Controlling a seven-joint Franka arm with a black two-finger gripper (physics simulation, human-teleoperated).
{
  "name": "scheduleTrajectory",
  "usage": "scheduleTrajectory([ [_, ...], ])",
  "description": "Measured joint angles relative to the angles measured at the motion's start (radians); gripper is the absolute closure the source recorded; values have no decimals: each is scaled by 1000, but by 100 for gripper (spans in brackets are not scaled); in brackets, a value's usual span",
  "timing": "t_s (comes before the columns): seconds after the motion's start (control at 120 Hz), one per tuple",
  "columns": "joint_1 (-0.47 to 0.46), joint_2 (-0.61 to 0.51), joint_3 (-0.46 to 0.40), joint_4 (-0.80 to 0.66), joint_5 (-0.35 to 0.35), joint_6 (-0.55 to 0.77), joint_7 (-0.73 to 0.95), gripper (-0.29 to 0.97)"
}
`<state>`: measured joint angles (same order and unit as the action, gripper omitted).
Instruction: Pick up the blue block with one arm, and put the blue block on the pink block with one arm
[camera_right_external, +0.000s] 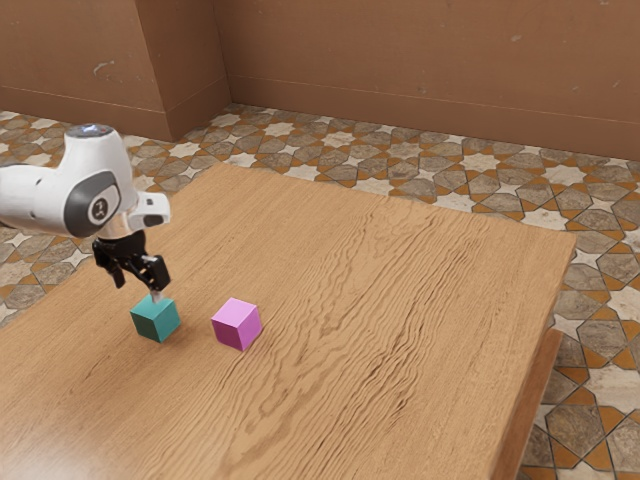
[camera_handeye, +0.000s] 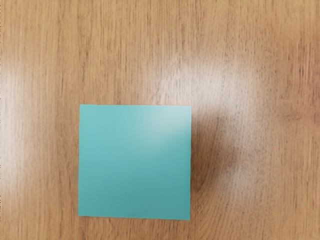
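The end effector (camera_right_external: 138, 289) hangs just above the blue block (camera_right_external: 155, 318), spread wide and holding nothing. The block, more teal than blue, sits on the surface (camera_right_external: 420, 330) just beside the pink block (camera_right_external: 237, 323), not touching it.

To grasp well, I judge it should drop straight down, keep the block centred, and meet 2 opposite flat faces squarely. In the wrist view the block (camera_handeye: 135, 161) lies square to the frame, which favours that.

Hard to make out: how the tips stand against the block's top edge, and the block's far sides.
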<state>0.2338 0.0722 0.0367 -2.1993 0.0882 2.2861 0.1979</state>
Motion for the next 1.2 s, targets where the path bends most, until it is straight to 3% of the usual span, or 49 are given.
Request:
scheduleTrajectory([
  [0.292, 6, 19, 13, -60, -8, 76, 41, 0],
  [1.2, 7, 175, 20, 59, -48, 99, 145, 0],
])
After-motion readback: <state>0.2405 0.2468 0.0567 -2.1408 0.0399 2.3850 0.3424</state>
